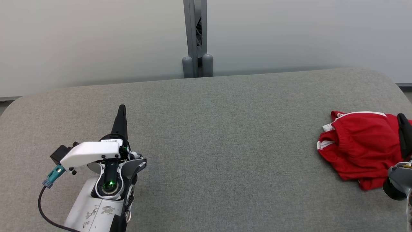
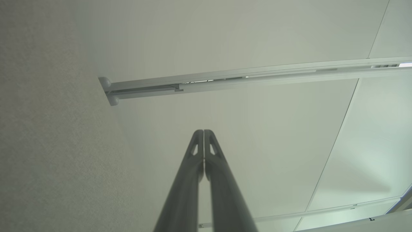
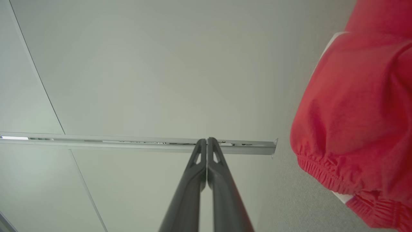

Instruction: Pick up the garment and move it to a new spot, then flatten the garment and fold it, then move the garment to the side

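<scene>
The garment (image 1: 360, 146) is a red piece of clothing with white trim and an elastic waistband, lying crumpled near the right edge of the grey table (image 1: 219, 154). The right wrist view has the garment (image 3: 357, 109) at its right side, beside the fingers. My right gripper (image 1: 404, 120) stands at the far right over the garment's right part, its dark fingers pressed together with nothing between them; the right gripper (image 3: 206, 140) points at the wall. My left gripper (image 1: 122, 107) hovers over the table's left part, shut and empty, far from the garment; the left gripper (image 2: 203, 131) also faces the wall.
White wall panels stand behind the table, with a grey post (image 1: 194, 38) at the back middle. The table's rounded corners lie at far left and far right. Grey cloth surface spreads between the two arms.
</scene>
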`<state>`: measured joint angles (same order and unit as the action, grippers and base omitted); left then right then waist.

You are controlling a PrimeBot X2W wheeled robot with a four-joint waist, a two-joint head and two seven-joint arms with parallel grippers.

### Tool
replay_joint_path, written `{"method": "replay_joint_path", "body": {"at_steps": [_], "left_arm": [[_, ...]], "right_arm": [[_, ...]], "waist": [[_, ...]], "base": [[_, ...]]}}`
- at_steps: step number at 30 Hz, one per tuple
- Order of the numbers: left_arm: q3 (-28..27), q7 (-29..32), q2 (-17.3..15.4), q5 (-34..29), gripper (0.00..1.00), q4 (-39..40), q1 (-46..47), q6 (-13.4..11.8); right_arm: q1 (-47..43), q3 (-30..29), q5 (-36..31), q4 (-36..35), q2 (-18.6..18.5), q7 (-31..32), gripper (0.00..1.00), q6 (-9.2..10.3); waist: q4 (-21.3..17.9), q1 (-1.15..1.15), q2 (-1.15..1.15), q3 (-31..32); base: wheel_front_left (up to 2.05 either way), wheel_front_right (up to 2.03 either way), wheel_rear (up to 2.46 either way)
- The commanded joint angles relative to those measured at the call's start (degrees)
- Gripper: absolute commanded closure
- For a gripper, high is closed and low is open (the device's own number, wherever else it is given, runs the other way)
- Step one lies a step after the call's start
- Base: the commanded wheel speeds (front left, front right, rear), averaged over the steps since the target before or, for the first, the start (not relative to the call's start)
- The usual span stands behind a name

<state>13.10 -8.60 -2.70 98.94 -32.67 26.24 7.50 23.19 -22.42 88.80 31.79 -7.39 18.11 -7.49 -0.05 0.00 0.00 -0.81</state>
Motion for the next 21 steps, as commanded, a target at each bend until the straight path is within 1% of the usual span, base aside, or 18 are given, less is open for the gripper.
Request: {"method": "replay_joint_path", "body": {"at_steps": [1,21], "left_arm": [[-0.18,0.03,-0.13,-0.01,1.0,-0.11,0.46,0.24],[-0.18,0.03,-0.13,-0.01,1.0,-0.11,0.46,0.24]], "right_arm": [[0.02,-0.13,0.24,-0.09,-0.42,-0.15,1.0,0.0],[-0.04,0.02,0.35,-0.09,-0.51,-0.29,1.0,0.0]], "waist": [[0.0,0.0,0.0,0.0],[0.0,0.0,0.0,0.0]], "base": [[0.0,0.0,0.0],[0.0,0.0,0.0]]}}
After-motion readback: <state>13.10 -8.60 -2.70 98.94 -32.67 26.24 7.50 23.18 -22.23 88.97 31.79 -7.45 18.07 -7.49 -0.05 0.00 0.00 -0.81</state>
